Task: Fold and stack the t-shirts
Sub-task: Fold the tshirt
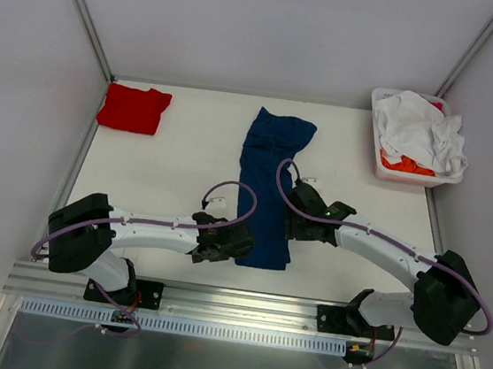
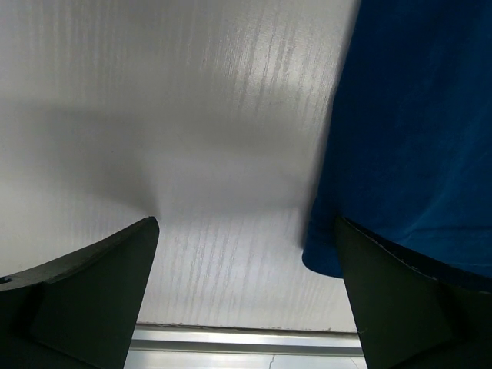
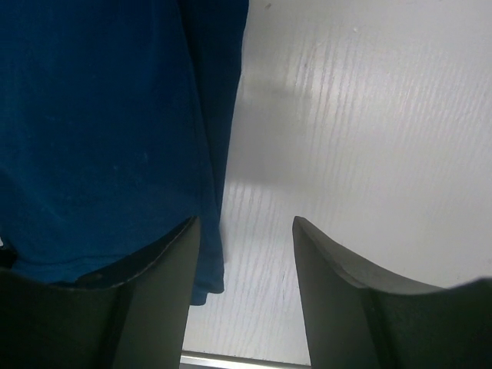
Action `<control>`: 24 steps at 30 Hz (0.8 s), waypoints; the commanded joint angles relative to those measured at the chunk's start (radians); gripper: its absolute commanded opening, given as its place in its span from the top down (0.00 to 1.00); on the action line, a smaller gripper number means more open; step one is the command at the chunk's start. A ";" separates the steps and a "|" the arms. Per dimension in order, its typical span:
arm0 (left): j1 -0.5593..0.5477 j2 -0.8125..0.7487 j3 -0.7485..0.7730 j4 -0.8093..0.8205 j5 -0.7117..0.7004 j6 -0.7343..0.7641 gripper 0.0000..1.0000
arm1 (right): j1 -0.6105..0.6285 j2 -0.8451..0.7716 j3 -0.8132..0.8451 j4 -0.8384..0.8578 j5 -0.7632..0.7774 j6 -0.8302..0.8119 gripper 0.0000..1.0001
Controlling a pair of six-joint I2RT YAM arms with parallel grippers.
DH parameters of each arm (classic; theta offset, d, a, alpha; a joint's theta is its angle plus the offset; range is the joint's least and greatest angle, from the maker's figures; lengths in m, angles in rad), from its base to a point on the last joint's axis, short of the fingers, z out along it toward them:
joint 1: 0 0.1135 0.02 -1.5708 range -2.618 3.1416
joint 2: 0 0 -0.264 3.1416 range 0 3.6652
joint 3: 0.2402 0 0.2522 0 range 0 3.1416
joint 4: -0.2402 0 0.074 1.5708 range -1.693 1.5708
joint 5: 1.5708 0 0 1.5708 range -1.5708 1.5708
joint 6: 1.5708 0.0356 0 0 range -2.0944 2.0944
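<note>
Navy t-shirt [image 1: 269, 178]: left hand [image 2: 246, 231] and right hand [image 3: 246, 227], both spread at its near corners, should pinch all layers.

Left claw [image 2: 242, 300], right claw [image 3: 244, 300] agape

Counter [image 1: 186, 169]: white and matt, with fine ridged lines that show in the wrist views. Pale panels stand at its back and sides.
Red shirt [image 1: 134, 108]: folded into a neat rectangle. It lies flat in the far left corner, close to the left panel.
Navy shirt [image 1: 267, 187]: folded lengthwise into a long narrow strip. It lies flat in the middle, running from the far edge toward the near edge. The far end is wider and slightly rumpled, and the near hem is straight.
Basket [image 1: 375, 128]: white, set in the far right corner beside the right panel. It is heaped with white cloth over orange.
Spacing: the red shirt, navy shirt and basket lie well apart, with the counter showing between them.
</note>
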State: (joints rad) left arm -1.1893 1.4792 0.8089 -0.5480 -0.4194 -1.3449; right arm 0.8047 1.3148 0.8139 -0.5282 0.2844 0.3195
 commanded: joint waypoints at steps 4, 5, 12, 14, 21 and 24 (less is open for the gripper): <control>0.011 0.001 0.000 0.016 0.010 0.020 0.01 | 0.028 0.008 0.004 0.000 0.079 0.055 0.44; 0.011 -0.006 -0.002 0.016 0.007 0.021 0.01 | 0.024 0.009 0.013 -0.003 0.079 0.044 0.44; 0.013 0.026 0.026 0.025 0.021 0.033 0.01 | 0.036 0.058 0.061 0.000 0.050 0.047 0.44; 0.013 0.053 0.039 0.034 0.033 0.038 0.01 | 0.054 0.067 0.042 0.011 0.045 0.062 0.44; 0.013 0.098 0.075 0.046 0.024 0.047 0.02 | 0.116 0.075 -0.019 0.036 0.045 0.128 0.44; 0.016 0.079 0.078 0.045 0.014 0.050 0.02 | 0.136 0.075 -0.033 0.037 0.050 0.144 0.44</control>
State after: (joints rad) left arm -1.1889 1.5635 0.8646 -0.5091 -0.4011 -1.3006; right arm 0.9215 1.3884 0.7906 -0.5011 0.3252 0.4156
